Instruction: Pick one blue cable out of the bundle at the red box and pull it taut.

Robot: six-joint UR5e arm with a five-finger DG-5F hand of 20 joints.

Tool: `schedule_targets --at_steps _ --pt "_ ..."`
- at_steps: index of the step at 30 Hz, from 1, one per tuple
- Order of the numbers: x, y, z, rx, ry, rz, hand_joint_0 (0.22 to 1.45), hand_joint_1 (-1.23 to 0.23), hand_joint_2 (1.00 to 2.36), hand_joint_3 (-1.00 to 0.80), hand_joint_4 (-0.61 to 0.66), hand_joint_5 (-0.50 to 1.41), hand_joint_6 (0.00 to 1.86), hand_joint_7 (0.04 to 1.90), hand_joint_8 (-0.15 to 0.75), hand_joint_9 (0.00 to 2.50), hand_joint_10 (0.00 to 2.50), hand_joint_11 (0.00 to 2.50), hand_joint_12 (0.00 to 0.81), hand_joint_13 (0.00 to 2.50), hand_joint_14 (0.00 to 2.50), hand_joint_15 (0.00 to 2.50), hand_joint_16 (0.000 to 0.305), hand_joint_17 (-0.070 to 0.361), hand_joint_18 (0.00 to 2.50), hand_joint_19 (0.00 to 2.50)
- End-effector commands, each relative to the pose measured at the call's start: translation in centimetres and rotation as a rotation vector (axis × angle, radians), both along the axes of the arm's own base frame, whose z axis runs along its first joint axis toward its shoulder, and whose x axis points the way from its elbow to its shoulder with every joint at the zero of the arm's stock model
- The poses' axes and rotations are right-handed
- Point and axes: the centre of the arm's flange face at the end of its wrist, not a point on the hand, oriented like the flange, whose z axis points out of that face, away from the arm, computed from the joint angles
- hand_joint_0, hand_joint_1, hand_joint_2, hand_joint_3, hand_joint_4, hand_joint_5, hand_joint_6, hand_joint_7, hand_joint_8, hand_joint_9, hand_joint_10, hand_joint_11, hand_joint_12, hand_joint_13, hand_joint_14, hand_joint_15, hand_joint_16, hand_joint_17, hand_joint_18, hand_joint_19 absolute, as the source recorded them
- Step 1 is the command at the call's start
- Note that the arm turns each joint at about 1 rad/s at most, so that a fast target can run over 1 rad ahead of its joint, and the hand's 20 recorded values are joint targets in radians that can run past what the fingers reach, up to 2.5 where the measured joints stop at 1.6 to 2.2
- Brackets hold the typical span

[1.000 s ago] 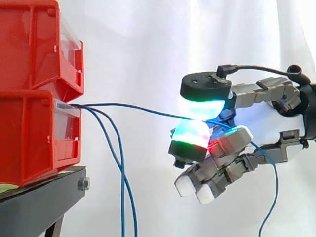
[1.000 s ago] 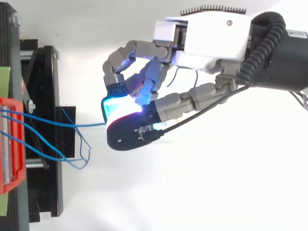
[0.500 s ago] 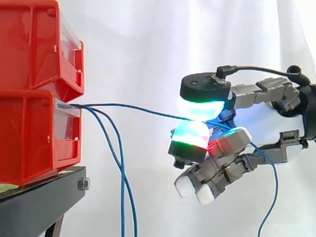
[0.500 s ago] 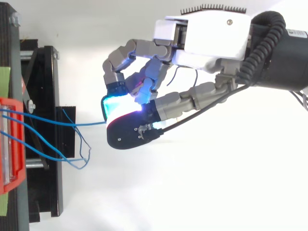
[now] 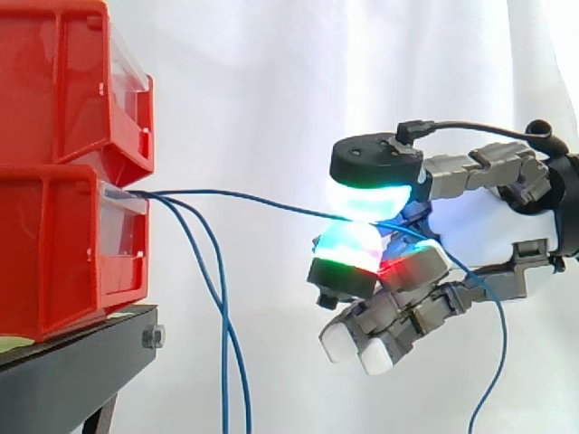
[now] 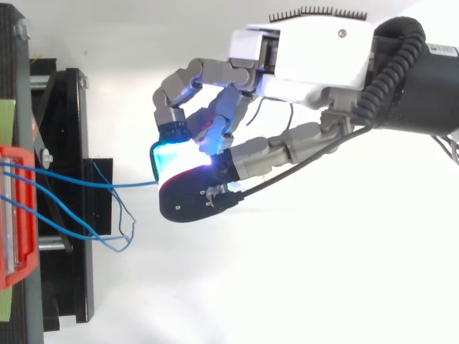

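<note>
Side view: the hand [image 5: 484, 226], at 3 o'clock from the red box [image 5: 54, 244], pinches one blue cable [image 5: 271, 201] between two glowing pads. The cable runs nearly straight from the box; two other cables [image 5: 223, 316] hang toward 6 o'clock.

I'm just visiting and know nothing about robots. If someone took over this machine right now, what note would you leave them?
Hand: shut on one blue cable, pinched between its glowing pads.
Things: that cable runs from the lower red box on the black stand across to the hand, almost straight with a slight bend. Its tail hangs below the hand. Two other blue cables droop from the same box.
Done: one cable picked out of the bundle.
Left: probably a little more pull away from the box until it is taut.
</note>
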Motion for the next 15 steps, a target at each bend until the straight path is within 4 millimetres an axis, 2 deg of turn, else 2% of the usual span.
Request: schedule_targets --at_steps 1,4,5,6,9,15 --pt "0.00 0.02 0.00 0.000 0.000 0.000 0.65 -0.88 1.02 0.02 0.09 -0.10 0.91 1.33 0.410 1.01 0.02 1.07 0.402 0.76 0.01 0.37 0.055 0.123 0.71 0.37" --pt "0.00 0.02 0.00 0.000 0.000 0.000 0.65 -0.88 1.02 0.02 0.09 -0.10 0.91 1.33 0.401 0.94 0.01 0.93 0.402 0.75 0.01 0.35 0.055 0.123 0.71 0.37" --pt "0.00 0.02 0.00 0.000 0.000 0.000 0.65 -0.88 1.02 0.03 0.09 -0.10 0.91 1.33 0.394 0.89 0.01 0.85 0.401 0.74 0.01 0.35 0.055 0.123 0.71 0.37" --pt "-0.02 -0.10 0.00 0.000 0.000 -0.001 0.65 -0.88 1.02 0.02 0.08 -0.10 0.91 1.33 0.386 0.82 0.01 0.65 0.397 0.72 0.01 0.32 0.055 0.123 0.71 0.37" --pt "0.00 0.02 0.00 0.000 0.000 0.000 0.65 -0.88 1.02 0.01 0.08 -0.10 0.91 1.33 0.379 0.73 0.01 0.49 0.393 0.70 0.01 0.29 0.055 0.124 0.70 0.36" --pt "-0.02 -0.10 0.00 0.000 0.000 -0.001 0.65 -0.88 1.02 0.01 0.08 -0.10 0.91 1.32 0.371 0.68 0.01 0.37 0.388 0.67 0.01 0.27 0.056 0.125 0.70 0.36"
